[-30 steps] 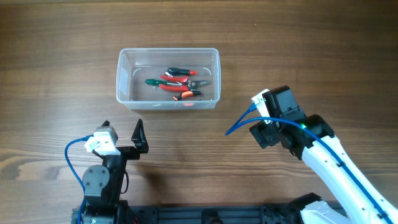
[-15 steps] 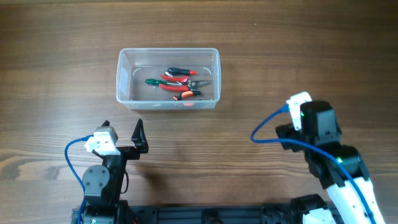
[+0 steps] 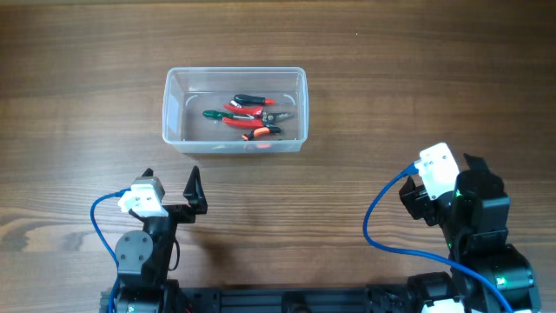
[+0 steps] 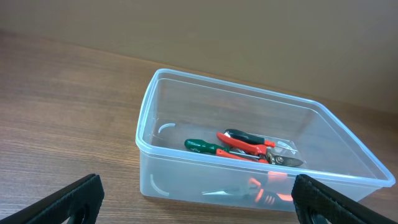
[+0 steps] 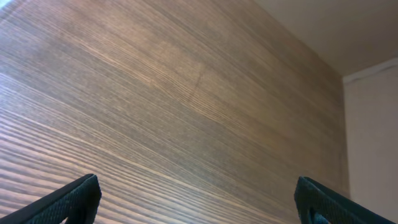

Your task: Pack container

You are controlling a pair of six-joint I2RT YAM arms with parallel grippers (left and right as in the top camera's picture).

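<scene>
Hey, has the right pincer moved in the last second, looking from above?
Yes. Against the container, which has stayed put, the right pincer has drawn back toward the near right edge of the table, farther from the container. It is open.

The table [image 3: 391,78] lies bare on all sides of the container [image 3: 234,142]. Its top stands open, and tools [image 3: 248,115] crowd the middle of its floor.

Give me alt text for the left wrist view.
A clear plastic container sits on a wooden table, holding several hand tools with red, green and black handles. The left gripper is open and empty in the foreground.
</scene>
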